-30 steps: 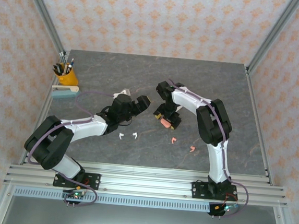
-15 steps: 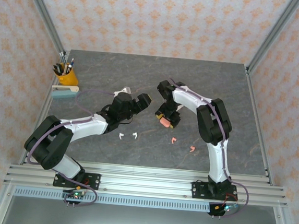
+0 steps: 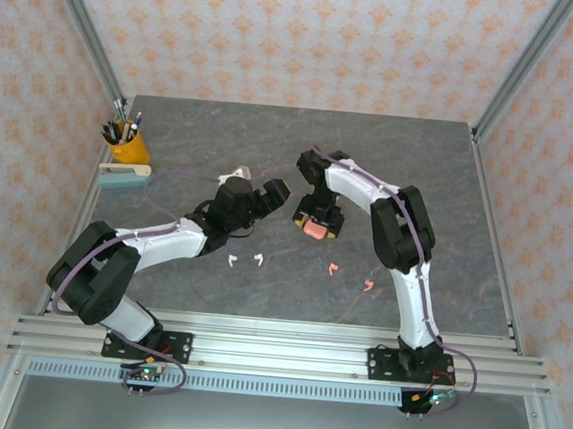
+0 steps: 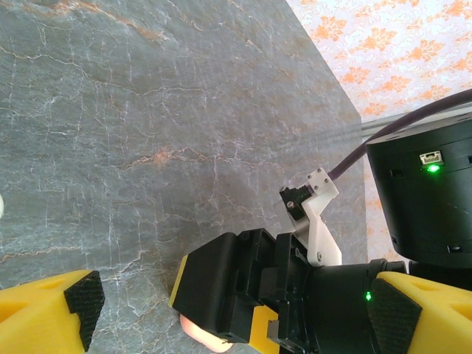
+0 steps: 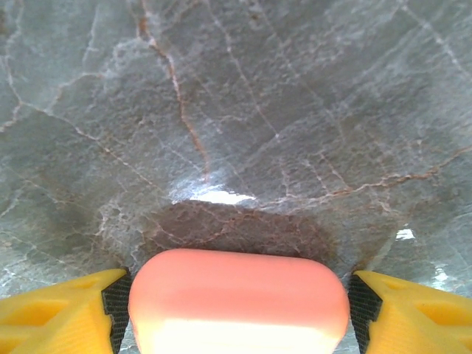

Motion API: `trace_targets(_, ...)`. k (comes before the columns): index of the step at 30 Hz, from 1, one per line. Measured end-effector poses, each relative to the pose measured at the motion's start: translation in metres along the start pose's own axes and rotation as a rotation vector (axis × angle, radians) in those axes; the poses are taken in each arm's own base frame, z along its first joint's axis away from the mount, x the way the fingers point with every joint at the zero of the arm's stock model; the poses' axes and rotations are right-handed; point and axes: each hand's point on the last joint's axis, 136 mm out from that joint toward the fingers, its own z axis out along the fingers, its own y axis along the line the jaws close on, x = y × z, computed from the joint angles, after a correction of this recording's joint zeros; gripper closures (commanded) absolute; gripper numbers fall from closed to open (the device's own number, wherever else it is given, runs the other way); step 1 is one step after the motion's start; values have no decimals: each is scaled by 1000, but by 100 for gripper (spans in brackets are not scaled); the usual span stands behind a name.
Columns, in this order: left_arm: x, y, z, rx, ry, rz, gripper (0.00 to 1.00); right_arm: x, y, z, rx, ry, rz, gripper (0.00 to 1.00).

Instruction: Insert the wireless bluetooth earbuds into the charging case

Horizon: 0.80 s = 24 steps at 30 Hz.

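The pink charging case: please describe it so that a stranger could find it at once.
On the grey marble table, follow the right arm to the right gripper near the middle. The pink charging case lies between its yellow fingers: a smooth rounded pebble, much bigger than the two pink earbuds nearby.

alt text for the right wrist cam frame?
A salmon-pink charging case sits at the bottom edge, held between the right end effector's yellow fingers, black pads against both its ends. Beyond it, grey veined table with the case's shadow.
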Motion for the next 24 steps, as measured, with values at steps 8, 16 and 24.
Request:
trace_targets(8, 0, 0, 0, 0, 0, 0, 5, 1, 1, 1, 13, -15, -17, 24)
trace_targets(16, 0, 0, 0, 0, 0, 0, 5, 2, 2, 1, 10, -11, 19, 25)
trace_targets(24, 0, 0, 0, 0, 0, 0, 5, 4, 4, 1, 1, -1, 70, 26)
